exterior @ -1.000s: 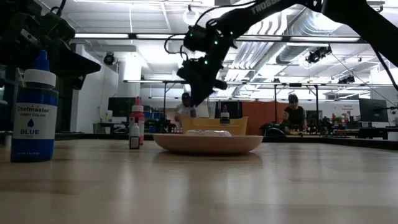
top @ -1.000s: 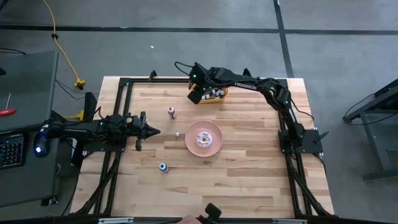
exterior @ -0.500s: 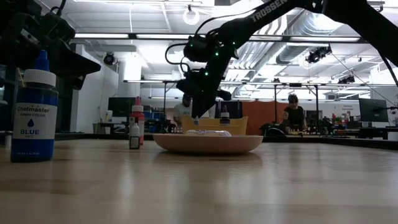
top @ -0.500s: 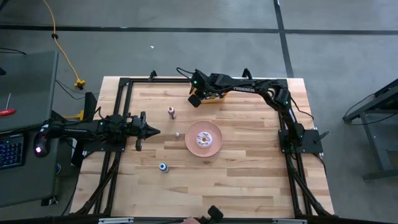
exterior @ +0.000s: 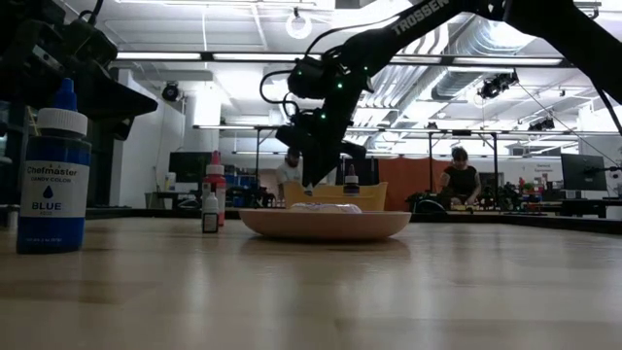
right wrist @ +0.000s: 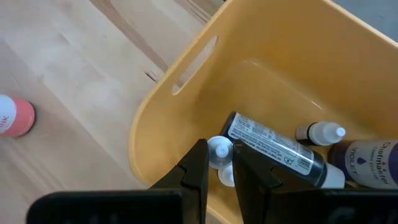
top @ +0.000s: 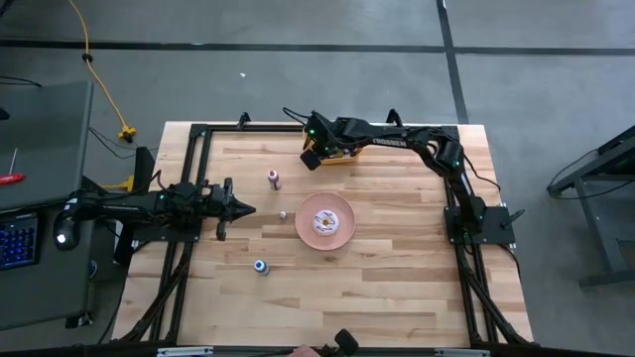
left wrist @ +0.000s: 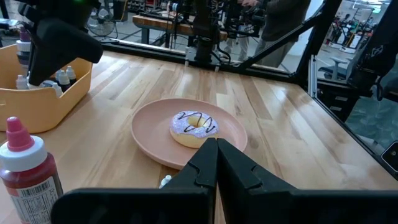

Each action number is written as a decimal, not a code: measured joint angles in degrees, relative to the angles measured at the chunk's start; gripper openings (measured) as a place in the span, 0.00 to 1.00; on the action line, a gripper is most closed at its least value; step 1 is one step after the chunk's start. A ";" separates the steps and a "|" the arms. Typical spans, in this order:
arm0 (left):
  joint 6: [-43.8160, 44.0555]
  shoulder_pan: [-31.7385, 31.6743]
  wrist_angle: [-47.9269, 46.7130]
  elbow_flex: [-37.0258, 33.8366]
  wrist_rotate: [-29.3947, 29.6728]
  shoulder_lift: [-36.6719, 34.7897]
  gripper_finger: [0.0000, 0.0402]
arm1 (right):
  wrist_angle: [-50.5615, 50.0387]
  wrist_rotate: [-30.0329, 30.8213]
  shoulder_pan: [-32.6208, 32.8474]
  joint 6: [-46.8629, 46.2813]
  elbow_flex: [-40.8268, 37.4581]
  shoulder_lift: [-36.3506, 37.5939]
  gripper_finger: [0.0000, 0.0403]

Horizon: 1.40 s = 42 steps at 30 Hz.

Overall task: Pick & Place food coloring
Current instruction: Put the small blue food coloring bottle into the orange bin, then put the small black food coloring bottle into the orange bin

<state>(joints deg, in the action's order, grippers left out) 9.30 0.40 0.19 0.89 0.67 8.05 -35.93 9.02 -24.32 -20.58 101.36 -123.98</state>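
My right gripper point(top: 311, 159) reaches down over the near-left end of the orange bin point(top: 347, 151) at the table's far side, shut on a tiny whitish food coloring bottle point(right wrist: 219, 151). More bottles lie in the bin: a black one point(right wrist: 273, 152), a violet one point(right wrist: 367, 158) and a small white one point(right wrist: 320, 132). On the table stand a blue-capped bottle point(top: 260, 266), a pink-capped one point(top: 273, 178) and a tiny white one point(top: 283, 214). My left gripper point(top: 248, 208) waits shut at the table's left. My right gripper pinches the tiny whitish bottle between its two fingers, which lie on either side of its white cap point(right wrist: 219, 148). The fingers slant down from above, inside the bin's near wall. Whether the bottle's lower end rests on the bin's floor, I cannot tell.
A round pink plate point(top: 308, 223) bearing a doughnut sits mid-table, between the loose bottles and the right arm's base. The bin's wall point(right wrist: 186, 124) has a slot handle. People work at benches in the room beyond the far edge.
My right gripper has sunk toward the bin with the tiny bottle still between its fingers, and its wrist has rolled a little. Over the last half second it has kept still. The loose bottles and the plate have stayed in place.
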 joint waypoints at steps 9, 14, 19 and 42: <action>0.01 -0.01 -0.02 0.00 -0.01 0.01 0.00 | 1.93 -0.37 0.35 -1.44 -2.07 0.04 0.12; 0.01 -0.01 -0.02 0.00 -0.02 0.02 0.00 | 4.73 -1.04 0.74 -1.71 -4.59 0.02 0.12; 0.01 0.00 -0.02 0.00 -0.02 0.01 0.00 | 4.56 -0.48 0.74 -1.58 -4.79 0.02 0.12; 0.01 -0.02 -0.02 -0.01 -0.01 0.00 0.00 | 4.53 -0.64 0.74 0.41 -4.76 0.80 0.28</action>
<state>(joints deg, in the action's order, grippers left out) 9.31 0.39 0.16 0.88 0.65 8.05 -31.40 8.38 -23.57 -20.17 96.60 -123.19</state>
